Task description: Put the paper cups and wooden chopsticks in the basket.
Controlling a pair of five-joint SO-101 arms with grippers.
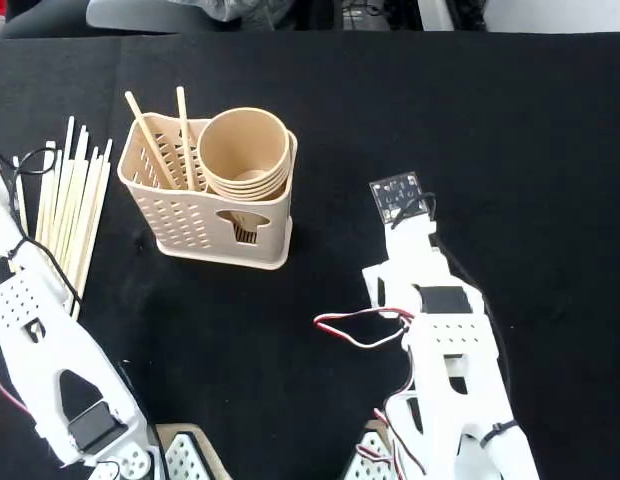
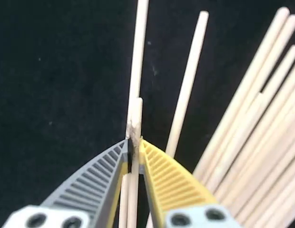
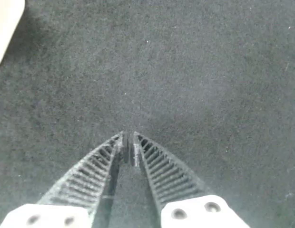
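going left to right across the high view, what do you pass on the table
loose chopsticks → two chopsticks standing in the basket → stacked paper cups in the same basket → right arm

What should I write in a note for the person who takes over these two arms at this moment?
Left gripper: shut on a chopstick, at the loose chopsticks that lie left of the basket in the high view.
Right gripper: shut, empty, over the black table.
Done: the stacked paper cups and two chopsticks stand in the basket.
Left to do: bring the held chopstick to the basket, then the rest of the pile.
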